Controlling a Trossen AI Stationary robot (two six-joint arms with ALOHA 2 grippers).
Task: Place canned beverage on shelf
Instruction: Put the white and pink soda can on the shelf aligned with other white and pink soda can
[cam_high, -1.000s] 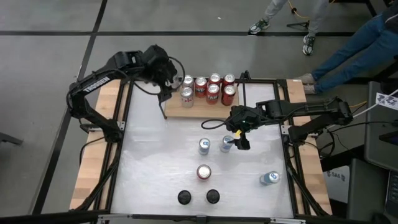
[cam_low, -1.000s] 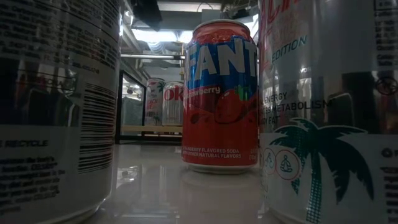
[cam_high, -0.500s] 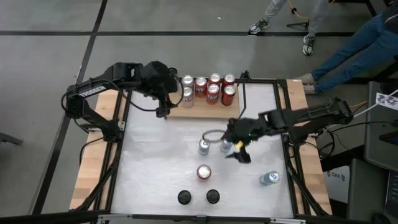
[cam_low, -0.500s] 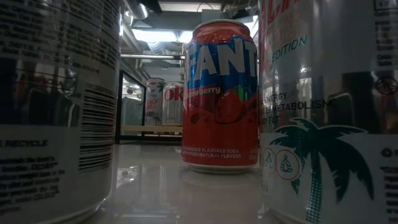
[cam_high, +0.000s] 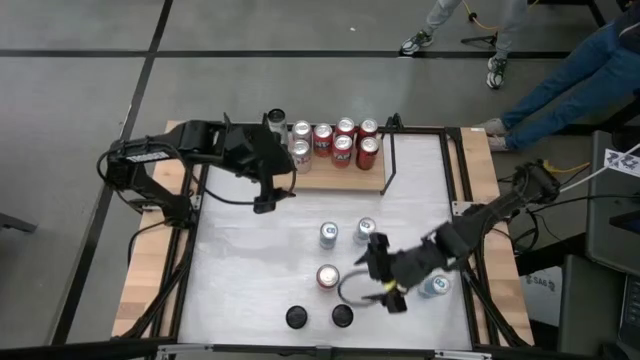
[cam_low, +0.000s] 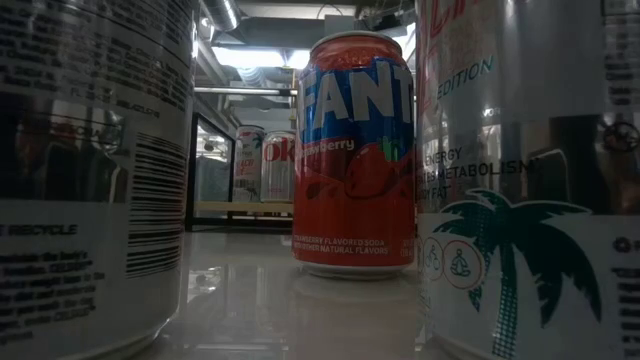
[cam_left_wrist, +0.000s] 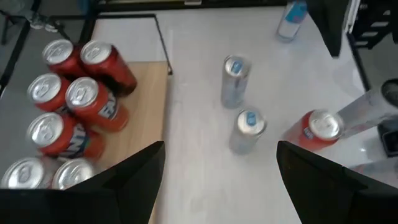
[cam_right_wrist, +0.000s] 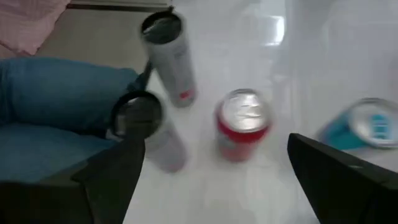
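Eight cans (cam_high: 334, 143) already stand on the shelf (cam_high: 350, 180). Six remain on the desk (cam_high: 250, 260). The right hand (cam_high: 385, 283), open and empty, hovers beside the red can (cam_high: 327, 277); the left hand (cam_high: 272, 195), also empty, waits by the shelf.

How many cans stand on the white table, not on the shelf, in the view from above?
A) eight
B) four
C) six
C: two blue-top cans mid-table, a red can, two black-top cans at the near edge, one blue-top can near the right gripper.
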